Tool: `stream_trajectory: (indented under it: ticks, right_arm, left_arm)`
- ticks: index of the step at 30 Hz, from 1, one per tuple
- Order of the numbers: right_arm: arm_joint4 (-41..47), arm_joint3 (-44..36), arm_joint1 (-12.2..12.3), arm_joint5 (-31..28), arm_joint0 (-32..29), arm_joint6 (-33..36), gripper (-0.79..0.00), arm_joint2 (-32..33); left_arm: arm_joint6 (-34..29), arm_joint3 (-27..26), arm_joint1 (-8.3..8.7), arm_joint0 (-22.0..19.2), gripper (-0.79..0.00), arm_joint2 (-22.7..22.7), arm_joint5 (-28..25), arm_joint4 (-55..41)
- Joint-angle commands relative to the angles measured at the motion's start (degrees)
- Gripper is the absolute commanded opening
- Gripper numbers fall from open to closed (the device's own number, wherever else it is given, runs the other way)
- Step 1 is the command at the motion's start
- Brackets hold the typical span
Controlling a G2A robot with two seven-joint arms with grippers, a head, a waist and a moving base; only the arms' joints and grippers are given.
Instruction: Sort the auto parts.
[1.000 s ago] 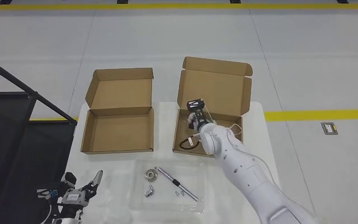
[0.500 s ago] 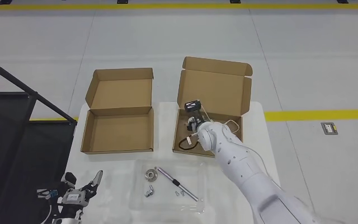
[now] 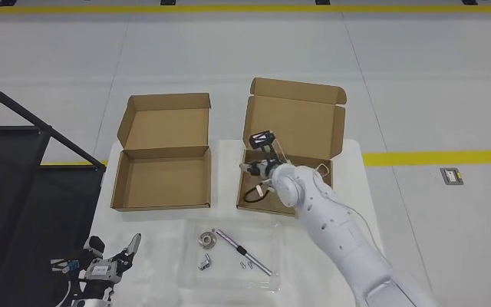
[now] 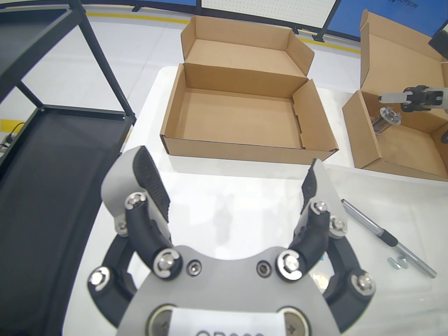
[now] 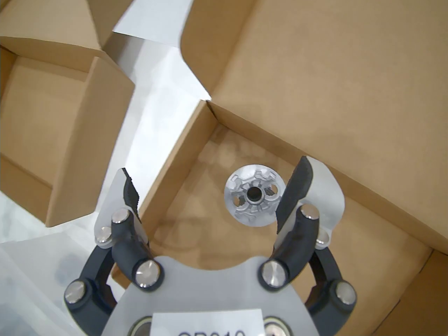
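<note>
Just above boxed hub (image 5: 252, 196), right hand (image 5: 215, 173).

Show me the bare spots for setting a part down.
Free: the floor of the left brown cardboard box, and the white table between it and the left gripper. Crowded: the right cardboard box, with the right gripper over a round silver metal part, and the clear plastic tray with the metal rod.

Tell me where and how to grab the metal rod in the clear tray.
Probably the metal rod at its mid-length, by the dark collar, coming straight down from above and closing across its width. It lies flat and diagonal on the clear tray, with small fasteners close beside its nearer half.
</note>
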Motion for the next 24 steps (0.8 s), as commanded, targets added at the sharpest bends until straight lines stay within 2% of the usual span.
stream_trajectory:
  ticks: [1, 6, 8, 11, 12, 17, 19, 21, 24]
  right_arm:
    - [-2.43, -10.48, 1.88, -0.85, -5.26, 2.6, 0.0, 2.66]
    - [-8.32, -39.31, 6.1, -6.28, -21.58, 13.65, 0.0, 9.76]
    - [-9.75, -47.4, 7.05, -9.53, -26.53, 17.68, 0.0, 10.85]
    - [-10.72, -54.82, 7.91, -14.8, -31.28, 22.99, -0.037, 10.38]
    - [-11.02, -56.15, 8.09, -16.59, -32.29, 25.21, -0.028, 9.48]
    - [-13.72, -58.01, 8.34, -21.03, -33.83, 34.28, -0.142, 3.93]
    - [-15.56, -57.09, 8.2, -20.22, -33.36, 37.32, -0.197, 1.79]
    - [-16.05, -55.42, 7.84, -19.59, -32.6, 39.26, -0.219, -0.78]
    - [-16.03, -51.81, 7.23, -18.09, -31.05, 39.97, -0.394, -3.37]
  left_arm:
    - [0.0, 0.0, 0.0, 0.0, 0.0, 0.0, 0.0, 0.0]
    - [0.0, 0.0, 0.0, 0.0, 0.0, 0.0, 0.0, 0.0]
    - [0.0, 0.0, 0.0, 0.0, 0.0, 0.0, 0.0, 0.0]
    - [0.0, 0.0, 0.0, 0.0, 0.0, 0.0, 0.0, 0.0]
    - [0.0, 0.0, 0.0, 0.0, 0.0, 0.0, 0.0, 0.0]
    - [0.0, 0.0, 0.0, 0.0, 0.0, 0.0, 0.0, 0.0]
    - [0.0, 0.0, 0.0, 0.0, 0.0, 0.0, 0.0, 0.0]
    - [0.0, 0.0, 0.0, 0.0, 0.0, 0.0, 0.0, 0.0]
    - [0.0, 0.0, 0.0, 0.0, 0.0, 0.0, 0.0, 0.0]
